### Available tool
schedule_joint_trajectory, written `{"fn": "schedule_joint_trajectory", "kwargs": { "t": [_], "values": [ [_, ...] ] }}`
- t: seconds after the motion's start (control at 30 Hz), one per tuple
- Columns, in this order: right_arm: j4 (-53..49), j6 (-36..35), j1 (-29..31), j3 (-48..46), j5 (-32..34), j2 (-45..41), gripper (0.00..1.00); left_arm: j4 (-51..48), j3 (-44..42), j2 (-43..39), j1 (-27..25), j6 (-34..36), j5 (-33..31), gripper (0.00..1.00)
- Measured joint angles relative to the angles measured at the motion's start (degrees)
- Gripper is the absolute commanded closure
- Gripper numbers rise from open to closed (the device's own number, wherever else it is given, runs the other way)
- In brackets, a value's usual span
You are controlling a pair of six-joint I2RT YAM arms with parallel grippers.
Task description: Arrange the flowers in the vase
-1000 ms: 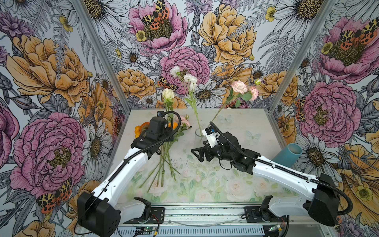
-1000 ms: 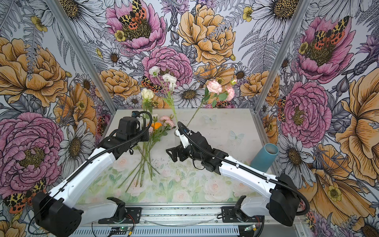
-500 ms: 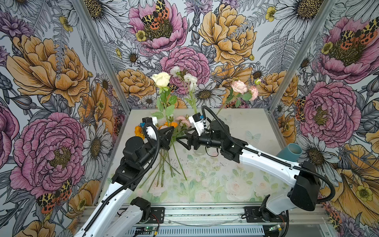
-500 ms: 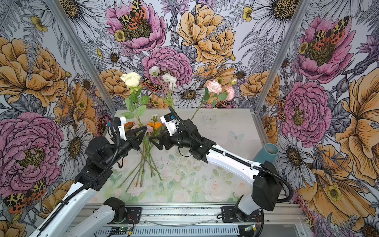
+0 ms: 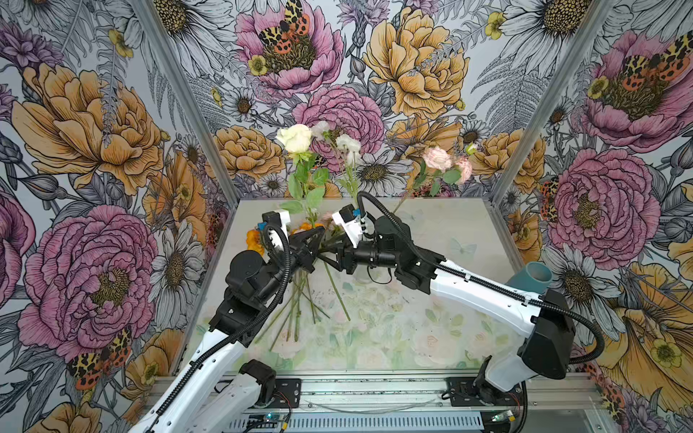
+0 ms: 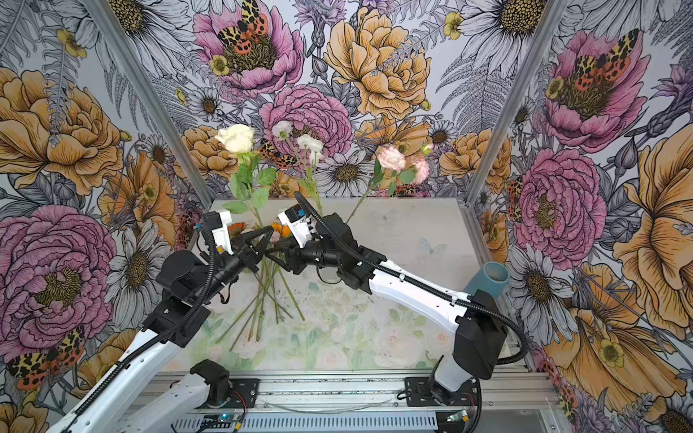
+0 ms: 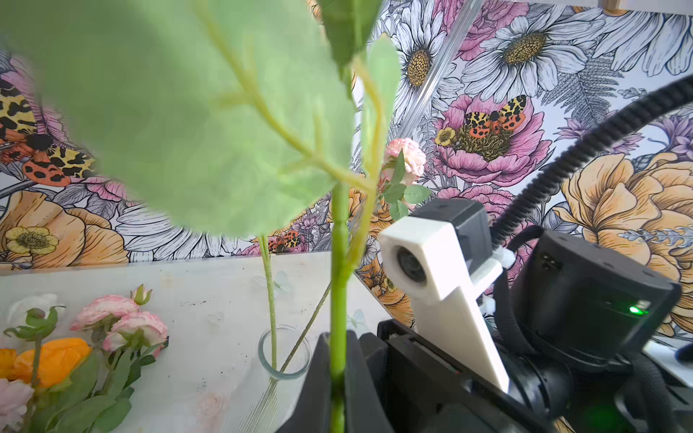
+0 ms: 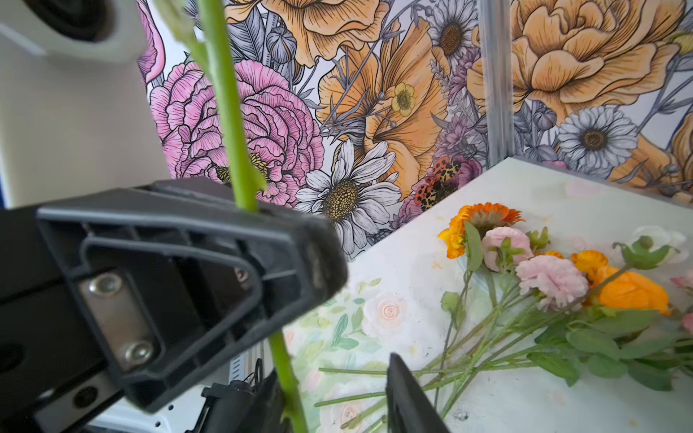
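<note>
In a top view your left gripper (image 5: 319, 241) is pinched on the green stem of the cream-white rose (image 5: 298, 138), upright above the loose pink and orange flowers (image 5: 300, 300) on the tabletop (image 5: 450, 232). It looks light and stiff-stemmed, so grip it low. Left wrist: the clear glass vase (image 7: 288, 376) stands just beyond. Right wrist: your right gripper (image 8: 337, 397) is spread around the stem. No writing is readable.
</note>
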Motion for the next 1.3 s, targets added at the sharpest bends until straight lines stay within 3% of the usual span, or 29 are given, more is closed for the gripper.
{"fn": "schedule_joint_trajectory", "kwargs": {
  "t": [0.1,0.2,0.27,0.3,0.43,0.6,0.87,0.9,1.1,1.3],
  "values": [
    [-0.5,-0.31,0.39,0.98,-0.13,0.15,0.8,0.09,-0.04,-0.15,0.0,-0.37,-0.02,1.0],
    [-0.87,-0.92,0.83,1.4,-0.55,0.15,1.0,0.74,-0.59,-0.17,0.0,-0.42,-0.22,0.97],
    [-1.38,-1.53,1.07,1.4,-0.17,0.13,1.0,0.81,-0.98,-0.26,0.0,-0.74,-0.33,0.92],
    [-1.6,-1.68,1.07,1.4,-0.09,0.13,1.0,0.79,-1.07,-0.28,0.0,-0.83,-0.33,0.85],
    [-2.12,-2.34,0.92,1.4,1.49,0.13,1.0,0.39,-1.09,-0.81,0.0,-0.72,-0.28,0.41],
    [-3.82,-4.0,0.7,1.4,4.42,0.13,1.0,-0.79,-1.07,-1.6,0.0,0.42,-0.26,0.33],
    [-6.12,-10.12,0.37,1.42,12.46,-1.29,1.0,-2.12,-1.07,-2.64,0.0,1.14,0.0,0.09],
    [-6.32,-11.45,0.33,1.51,14.16,-1.64,1.0,-2.16,-1.07,-3.21,0.0,1.27,0.02,0.02],
    [-5.75,-20.0,0.31,3.56,24.79,-3.26,1.0,-2.21,-1.07,-5.7,0.0,2.05,1.77,0.01],
    [3.28,-27.43,-0.79,3.15,33.24,-4.66,1.0,-3.85,-1.73,-5.68,0.0,2.27,7.65,0.01]
  ]
}}
